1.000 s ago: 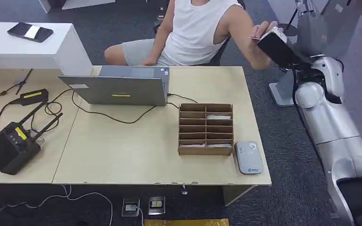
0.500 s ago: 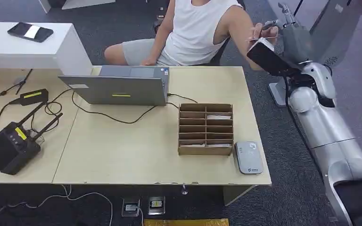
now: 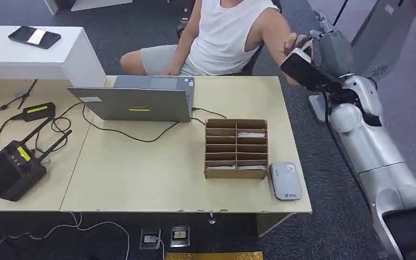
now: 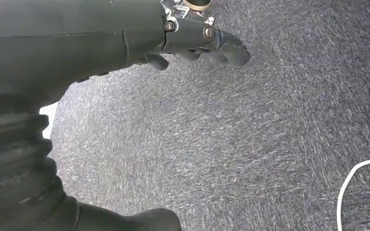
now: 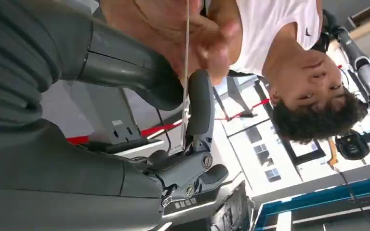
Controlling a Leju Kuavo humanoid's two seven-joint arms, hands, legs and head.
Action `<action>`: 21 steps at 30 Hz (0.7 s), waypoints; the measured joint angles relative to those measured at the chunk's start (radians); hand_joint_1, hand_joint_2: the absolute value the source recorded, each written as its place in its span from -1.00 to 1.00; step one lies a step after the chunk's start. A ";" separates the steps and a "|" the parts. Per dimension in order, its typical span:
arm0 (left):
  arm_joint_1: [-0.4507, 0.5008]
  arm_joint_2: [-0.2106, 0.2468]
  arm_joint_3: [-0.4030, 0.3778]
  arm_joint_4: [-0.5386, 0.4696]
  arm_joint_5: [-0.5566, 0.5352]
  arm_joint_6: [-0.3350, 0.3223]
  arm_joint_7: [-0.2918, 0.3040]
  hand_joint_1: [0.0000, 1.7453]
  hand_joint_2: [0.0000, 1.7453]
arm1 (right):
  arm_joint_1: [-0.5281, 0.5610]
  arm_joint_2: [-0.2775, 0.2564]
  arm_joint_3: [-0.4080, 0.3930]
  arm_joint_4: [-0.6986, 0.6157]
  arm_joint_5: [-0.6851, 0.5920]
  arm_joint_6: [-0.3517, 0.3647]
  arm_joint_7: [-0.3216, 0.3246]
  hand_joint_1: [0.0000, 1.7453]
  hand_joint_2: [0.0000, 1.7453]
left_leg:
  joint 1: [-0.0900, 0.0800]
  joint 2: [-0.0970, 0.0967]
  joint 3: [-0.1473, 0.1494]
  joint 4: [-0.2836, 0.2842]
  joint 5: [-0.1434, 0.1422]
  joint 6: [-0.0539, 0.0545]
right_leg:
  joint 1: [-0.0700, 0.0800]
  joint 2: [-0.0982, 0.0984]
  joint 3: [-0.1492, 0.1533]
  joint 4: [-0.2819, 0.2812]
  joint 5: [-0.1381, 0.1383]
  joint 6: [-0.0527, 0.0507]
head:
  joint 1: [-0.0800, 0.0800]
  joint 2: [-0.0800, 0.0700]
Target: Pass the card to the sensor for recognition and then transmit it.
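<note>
Pinching the card (image 5: 187, 57), seemingly unprinted edge-on, right hand (image 5: 173, 110) meets a person's hand (image 5: 192, 29).

Matt pale wood-look table (image 3: 141, 179), brown cardboard sorter box (image 3: 236, 149), smooth grey plastic sensor (image 3: 286, 181), rough grey carpet (image 4: 270, 144), glossy silver arm (image 3: 376, 149)

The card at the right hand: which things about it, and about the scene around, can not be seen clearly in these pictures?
- Card: right wrist view shows it edge-on, a thin line; its face is unreadable.
- Right hand: head view; the wrist housing hides the grip.
- Person's hand: blurred at the card; whether it has let go is unclear.
- Sensor: print too small.
- Cardboard organizer: contents too small to identify.
- Left hand: partly cut off by the frame edge.
</note>
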 joint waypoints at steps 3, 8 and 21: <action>0.002 0.000 0.000 0.000 0.000 0.000 0.000 -1.00 1.00 | 0.005 0.000 0.008 -0.006 0.000 0.004 0.000 1.00 1.00 | 0.000 0.000 0.000 0.000 0.000 0.000 | 0.000 0.000 0.000 0.000 0.000 0.000 | 0.000 0.000; 0.004 0.000 0.000 0.000 0.001 0.000 -0.002 -1.00 1.00 | 0.016 0.000 0.015 -0.010 0.000 0.015 0.003 1.00 1.00 | 0.000 0.000 0.000 0.000 0.000 0.000 | 0.000 0.000 0.000 0.000 0.000 0.000 | 0.000 0.000; 0.012 0.000 0.001 0.000 0.025 0.016 0.000 -1.00 1.00 | 0.256 -0.047 -0.040 -0.016 -0.142 0.038 0.005 1.00 1.00 | 0.000 0.000 0.000 0.000 -0.001 -0.001 | 0.000 0.000 0.000 -0.001 0.000 0.000 | 0.000 0.000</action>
